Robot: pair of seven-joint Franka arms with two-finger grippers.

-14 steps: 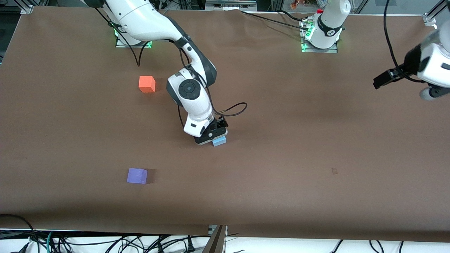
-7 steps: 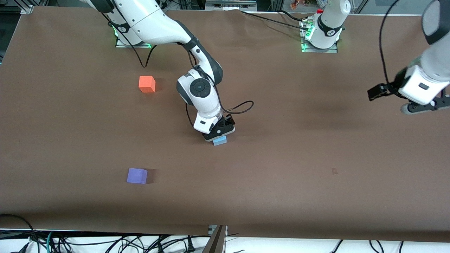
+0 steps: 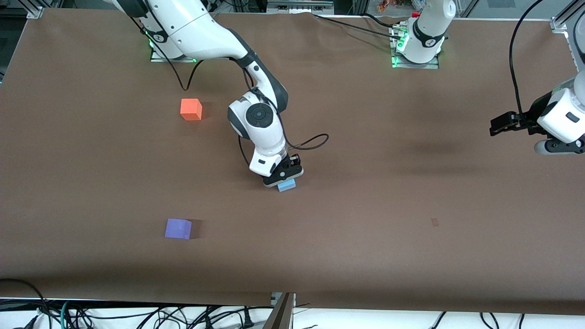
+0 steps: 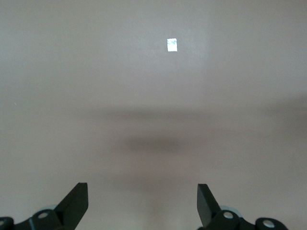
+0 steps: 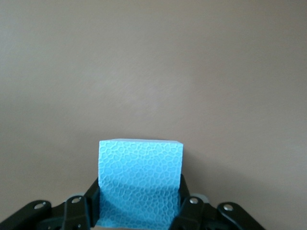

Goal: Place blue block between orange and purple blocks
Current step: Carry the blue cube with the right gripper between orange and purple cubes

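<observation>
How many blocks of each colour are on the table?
orange block: 1
purple block: 1
blue block: 1, in the right tool
Total: 3 blocks

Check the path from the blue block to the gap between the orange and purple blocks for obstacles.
Nothing visible blocks it. The right gripper is closing on the blue block; only bare table lies between it and the gap between orange block and purple block.

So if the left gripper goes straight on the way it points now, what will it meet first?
Most likely the bare table: the left gripper, open, points down at it, with only a small pale mark nearby.
</observation>
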